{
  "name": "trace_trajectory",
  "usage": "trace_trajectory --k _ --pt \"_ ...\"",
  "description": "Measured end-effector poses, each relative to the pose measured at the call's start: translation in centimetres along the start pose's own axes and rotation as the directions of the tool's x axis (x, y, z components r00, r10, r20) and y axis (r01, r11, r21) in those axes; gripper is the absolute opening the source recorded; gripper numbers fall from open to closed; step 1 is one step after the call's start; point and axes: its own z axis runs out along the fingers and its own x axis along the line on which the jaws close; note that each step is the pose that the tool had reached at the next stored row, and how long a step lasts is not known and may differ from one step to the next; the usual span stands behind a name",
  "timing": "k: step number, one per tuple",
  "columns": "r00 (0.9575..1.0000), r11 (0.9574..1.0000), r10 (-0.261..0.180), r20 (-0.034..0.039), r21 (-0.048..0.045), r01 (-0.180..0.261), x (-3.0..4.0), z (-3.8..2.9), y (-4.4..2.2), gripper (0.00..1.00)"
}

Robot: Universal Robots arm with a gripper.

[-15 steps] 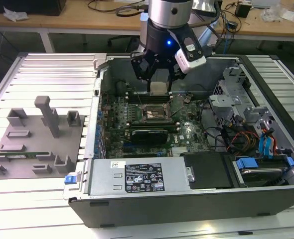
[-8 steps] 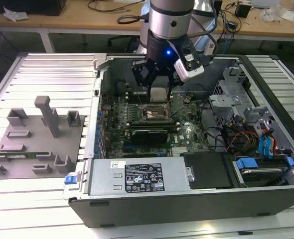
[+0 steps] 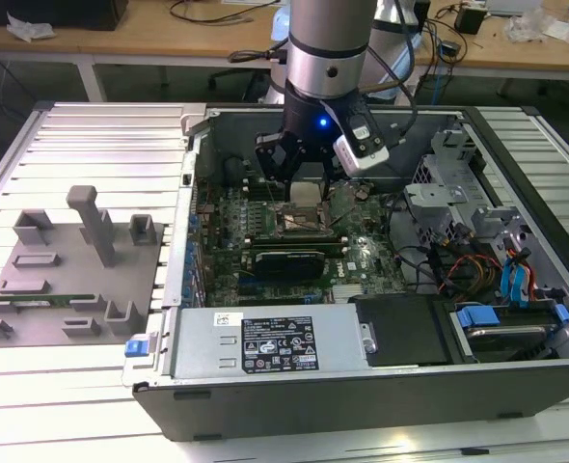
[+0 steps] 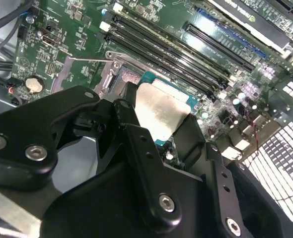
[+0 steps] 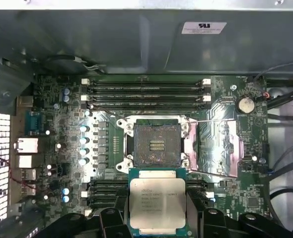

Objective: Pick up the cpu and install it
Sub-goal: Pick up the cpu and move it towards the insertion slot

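My gripper (image 3: 306,181) hangs inside the open computer case, shut on the cpu (image 5: 157,201), a small square chip with a silvery top and green edge. In both wrist views the black fingers (image 5: 202,215) clamp two opposite sides of the cpu (image 4: 161,113). The chip is held flat, just above the green motherboard (image 3: 265,231) and beside the socket (image 5: 156,145). The socket's dark square bed is bare, with its metal frame and thin lever (image 5: 213,148) swung aside. In the exterior view the cpu (image 3: 307,191) shows as a pale patch just beyond the socket (image 3: 304,222).
Black memory slots (image 5: 146,94) run along two opposite sides of the socket. A grey fixture plate (image 3: 72,270) with posts and a green memory stick (image 3: 34,301) lies at the exterior view's left. Power supply (image 3: 265,342), cables and blue-tabbed drive bays (image 3: 497,289) crowd the case.
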Motion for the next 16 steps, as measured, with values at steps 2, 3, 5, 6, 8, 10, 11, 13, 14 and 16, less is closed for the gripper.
trace_trajectory --k 2,3,5,6,8,10,11,13,14,16 --pt "1.0 1.0 0.0 -0.0001 0.0001 0.0 0.0 0.2 0.37 0.55" --pt "1.0 1.0 0.0 -0.0009 0.0036 0.0 0.01 0.24 0.79 0.55" --pt "1.0 1.0 0.0 -0.0009 0.0052 0.0 0.04 0.49 1.14 0.55" --pt "1.0 1.0 0.0 -0.0008 0.0052 0.0 0.04 0.69 1.2 0.55" --pt "1.0 1.0 0.0 -0.0009 0.0052 0.0 0.06 1.24 1.33 0.55" --pt "1.0 1.0 0.0 -0.001 0.0055 0.0 0.09 1.52 1.53 0.55" --pt "1.0 1.0 0.0 -0.0009 0.0054 0.0 0.09 1.57 1.67 0.55" --pt "1.0 1.0 0.0 -0.0009 0.0053 0.0 0.09 1.63 1.89 0.55" --pt "1.0 1.0 0.0 -0.0009 0.0053 0.0 0.1 1.66 2.02 0.55" --pt "1.0 1.0 0.0 -0.0009 0.0054 0.0 0.1 1.7 2.26 0.55"
